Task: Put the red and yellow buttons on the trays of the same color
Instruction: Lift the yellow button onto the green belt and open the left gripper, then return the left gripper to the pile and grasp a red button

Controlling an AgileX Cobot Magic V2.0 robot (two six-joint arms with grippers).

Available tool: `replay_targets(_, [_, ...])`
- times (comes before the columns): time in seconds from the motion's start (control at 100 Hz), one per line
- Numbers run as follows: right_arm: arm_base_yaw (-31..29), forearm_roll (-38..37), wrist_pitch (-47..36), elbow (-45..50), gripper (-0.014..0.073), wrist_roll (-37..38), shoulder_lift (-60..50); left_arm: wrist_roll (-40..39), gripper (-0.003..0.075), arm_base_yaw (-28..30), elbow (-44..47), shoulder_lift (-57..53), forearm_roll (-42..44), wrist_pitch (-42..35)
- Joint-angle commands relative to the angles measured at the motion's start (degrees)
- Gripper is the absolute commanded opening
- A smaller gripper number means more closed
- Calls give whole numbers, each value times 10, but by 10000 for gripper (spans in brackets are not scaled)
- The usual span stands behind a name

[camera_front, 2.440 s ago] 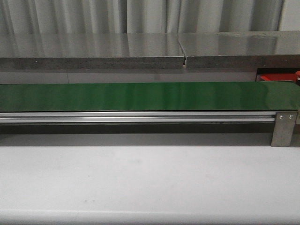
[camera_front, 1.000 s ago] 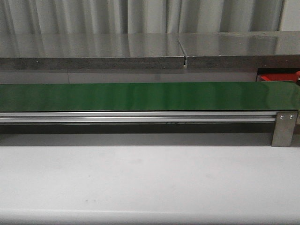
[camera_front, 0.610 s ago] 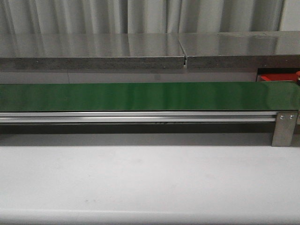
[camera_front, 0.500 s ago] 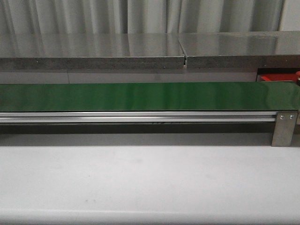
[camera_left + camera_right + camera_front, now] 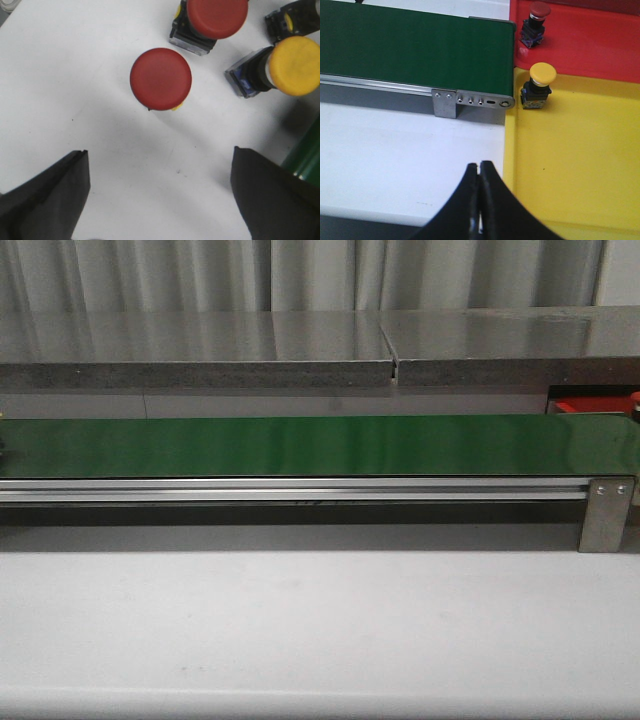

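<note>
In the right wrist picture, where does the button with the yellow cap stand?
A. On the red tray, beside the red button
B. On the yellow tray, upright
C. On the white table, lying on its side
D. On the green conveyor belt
B. The yellow-capped button stands upright on the yellow tray, near its corner by the conveyor end; the red-capped button is on the red tray.
</note>
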Motion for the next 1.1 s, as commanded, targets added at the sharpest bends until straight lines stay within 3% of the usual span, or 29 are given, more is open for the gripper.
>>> replay_targets(0.0, [1, 2, -39, -15, -74, -6, 2, -2, 566, 2, -14, -15, -8, -34])
replay_targets(0.75, [1, 2, -39, -15, -74, -6, 2, 14, 559, -1, -16, 41, -35, -165])
replay_targets(1.09, [1, 2, -39, -15, -74, -6, 2, 14, 220, -1, -16, 45, -37, -176])
